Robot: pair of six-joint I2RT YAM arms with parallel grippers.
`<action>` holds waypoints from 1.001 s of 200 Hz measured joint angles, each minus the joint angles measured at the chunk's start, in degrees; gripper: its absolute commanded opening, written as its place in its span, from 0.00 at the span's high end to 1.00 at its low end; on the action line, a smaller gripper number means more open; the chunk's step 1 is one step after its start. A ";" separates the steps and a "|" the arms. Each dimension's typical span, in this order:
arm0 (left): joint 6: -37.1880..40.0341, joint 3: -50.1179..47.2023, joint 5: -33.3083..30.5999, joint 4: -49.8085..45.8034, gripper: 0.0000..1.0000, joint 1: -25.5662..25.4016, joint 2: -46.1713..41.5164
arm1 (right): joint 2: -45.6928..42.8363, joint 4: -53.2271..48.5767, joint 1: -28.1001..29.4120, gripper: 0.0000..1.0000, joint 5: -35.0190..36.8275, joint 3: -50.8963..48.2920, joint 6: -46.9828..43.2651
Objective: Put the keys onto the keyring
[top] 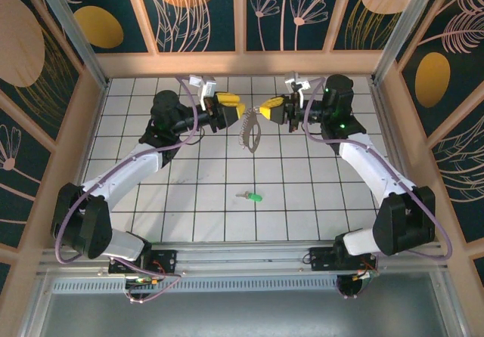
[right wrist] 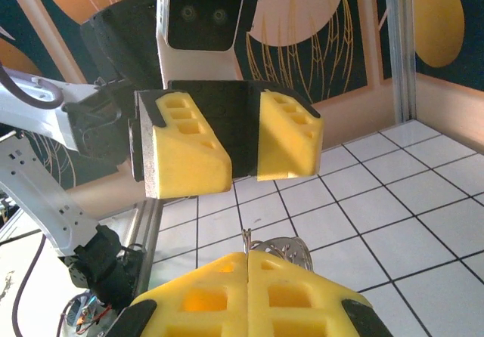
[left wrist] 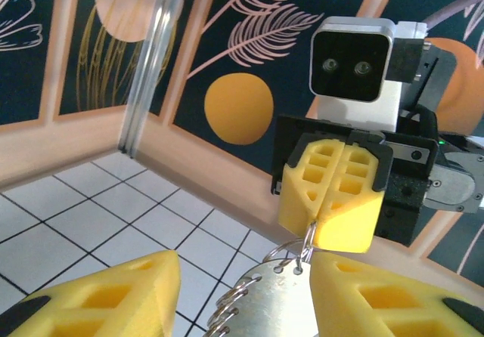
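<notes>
Starting at the right claw [right wrist: 247, 258], its yellow pads [right wrist: 204, 299] are seen pressed flat together on the top of the keyring [right wrist: 281, 248], whose thin wire loops poke out just beyond the seam in the right wrist view. Opposite it, the left claw [right wrist: 243, 144] is held spread, with a clear gap between its two pads.

More of the keyring is shown by the left wrist view. A flat greyish metal piece and a row of small rings hang between the spread pads, below the shut pads of the right claw. Whether the metal touches the pad beside it cannot be told.

Only from the top view can the wider layout be read. The keyring hangs in the air between the two claws, over the far part of the tiled table [top: 318, 201]. A green-headed key [top: 254, 197] lies alone on the tiles nearer the arm bases, well apart from the keyring and untouched by either claw.
</notes>
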 measured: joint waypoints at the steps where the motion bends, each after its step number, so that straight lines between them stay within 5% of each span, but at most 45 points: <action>1: -0.04 0.02 0.11 0.04 0.54 0.00 0.00 | 0.00 0.09 0.00 1.00 -0.02 0.00 0.02; 87: -5.81 1.53 12.00 8.96 0.61 0.00 1.73 | -0.09 0.61 0.44 1.00 -0.68 0.00 0.02; 200: -7.17 3.04 16.00 9.81 0.60 -1.14 5.31 | 1.75 0.48 2.01 1.00 -0.63 0.66 0.00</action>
